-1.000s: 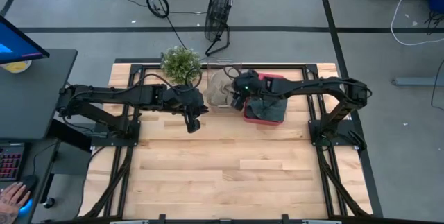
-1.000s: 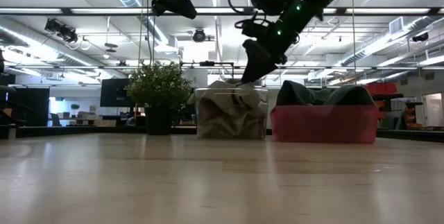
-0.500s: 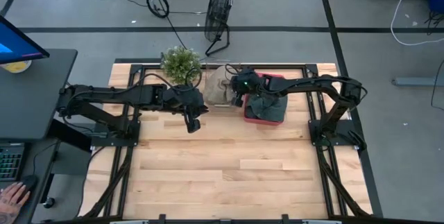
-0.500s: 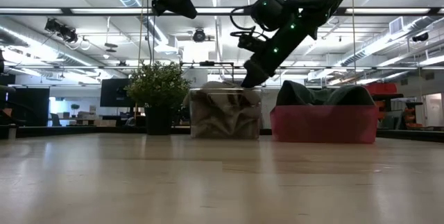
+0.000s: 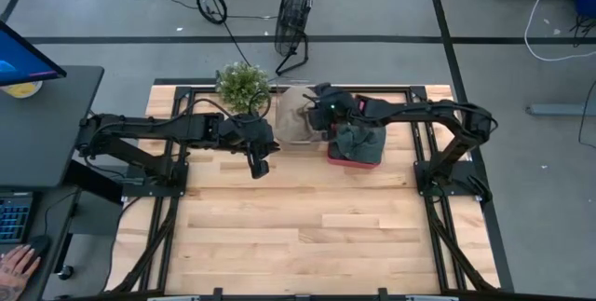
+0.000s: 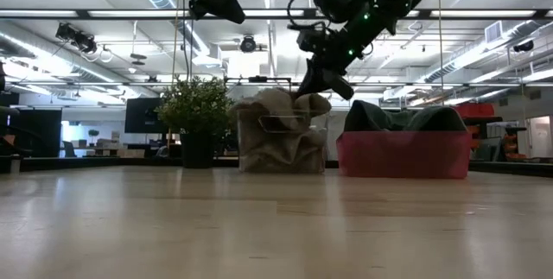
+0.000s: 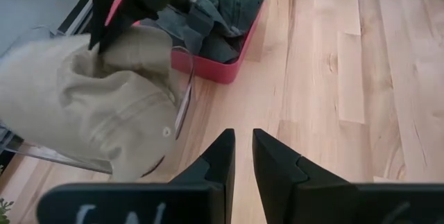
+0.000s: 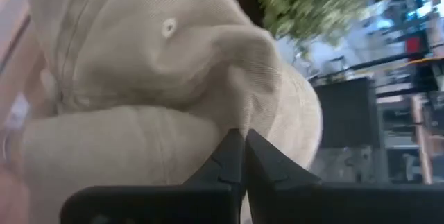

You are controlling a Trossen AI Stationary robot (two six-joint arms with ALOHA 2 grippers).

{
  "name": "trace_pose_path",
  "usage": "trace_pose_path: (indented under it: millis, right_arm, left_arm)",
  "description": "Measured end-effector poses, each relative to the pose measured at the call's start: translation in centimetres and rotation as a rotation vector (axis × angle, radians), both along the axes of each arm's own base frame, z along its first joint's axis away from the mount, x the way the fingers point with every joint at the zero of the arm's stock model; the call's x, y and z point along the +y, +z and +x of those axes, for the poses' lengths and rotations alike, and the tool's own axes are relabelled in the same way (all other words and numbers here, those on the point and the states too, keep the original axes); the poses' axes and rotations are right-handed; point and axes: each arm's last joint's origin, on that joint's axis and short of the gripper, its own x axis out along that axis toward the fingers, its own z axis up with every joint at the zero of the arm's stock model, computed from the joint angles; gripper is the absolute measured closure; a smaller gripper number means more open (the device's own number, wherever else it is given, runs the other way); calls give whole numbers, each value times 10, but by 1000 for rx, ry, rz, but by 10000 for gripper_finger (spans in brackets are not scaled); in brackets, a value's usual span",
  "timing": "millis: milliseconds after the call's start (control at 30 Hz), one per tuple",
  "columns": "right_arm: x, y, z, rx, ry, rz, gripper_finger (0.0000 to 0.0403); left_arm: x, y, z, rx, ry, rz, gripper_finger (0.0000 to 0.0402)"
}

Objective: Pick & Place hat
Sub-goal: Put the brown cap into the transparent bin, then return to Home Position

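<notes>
Right gripper (image 6: 313,89) pinches a tan hat (image 6: 281,106) above the clear bin (image 6: 281,145) beside the red bin (image 6: 403,154); left gripper (image 7: 241,156), nearly closed and empty, hangs over the pale wood-plank table (image 5: 307,226); potted plant (image 5: 242,85) at the rear; an open workshop lies beyond.

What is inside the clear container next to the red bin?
The clear container holds beige hats; the right gripper is pinching the top one. How many lie beneath, and the container's bottom, are hidden by fabric.
</notes>
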Motion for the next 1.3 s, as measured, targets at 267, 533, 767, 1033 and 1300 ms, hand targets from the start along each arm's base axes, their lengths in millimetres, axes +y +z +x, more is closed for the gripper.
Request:
trace_pose_path:
  millis: [267,533,767,1033,1300]
  right_arm:
    - [-18,-33,6,22,60,166,401]
    - [-24,-64,16,-1,-51,316,373]
    - [-26,-62,12,-4,-119,333,335]
    - [-24,-25,8,-69,-234,427,279]
    - [-1,37,3,-50,-175,460,232]
  left_arm:
    - [0,0,0,0,1,-2,349]
    - [0,0,0,1,1,-1,349]
    - [0,0,0,3,1,-1,349]
    - [0,0,0,3,15,7,350]
    - [5,16,-24,-20,186,101,372]
